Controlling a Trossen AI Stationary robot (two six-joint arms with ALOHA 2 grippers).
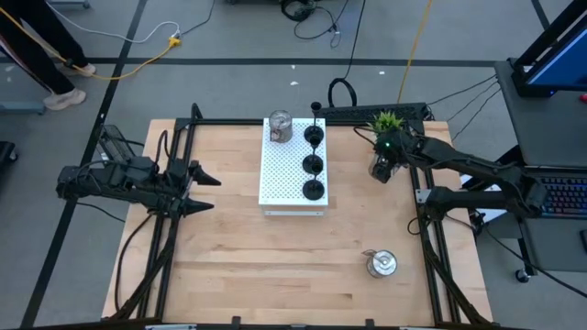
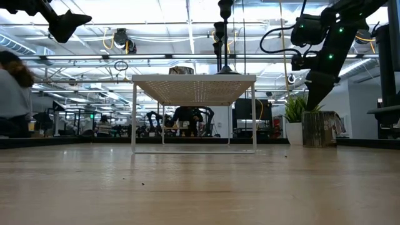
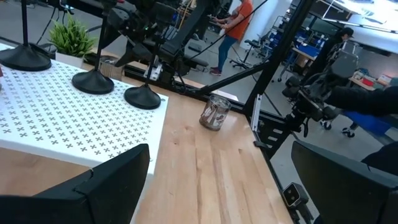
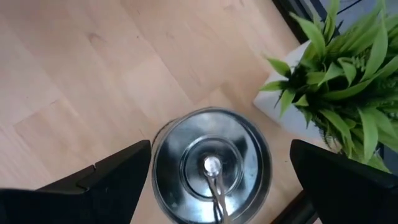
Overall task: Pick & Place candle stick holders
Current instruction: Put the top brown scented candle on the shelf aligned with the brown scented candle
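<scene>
Three black candle stick holders [image 1: 313, 165] stand in a row on a white perforated stand [image 1: 284, 183], with one silver holder [image 1: 279, 126] at the stand's far end. A second silver holder [image 1: 381, 263] sits on the table at the near right. A third silver holder [image 4: 211, 165] stands on the wood beside the potted plant [image 4: 336, 81]. My right gripper [image 1: 382, 169] hovers open above it, one finger on either side, touching nothing. At the table's left, my left gripper [image 1: 206, 193] waits open and holds nothing.
The green plant [image 1: 388, 121] in its white pot stands right next to the third silver holder, at the far right. Black frame rails [image 1: 431, 238] run along the table's right and left sides. Bare wood lies in front of the stand [image 1: 275, 266].
</scene>
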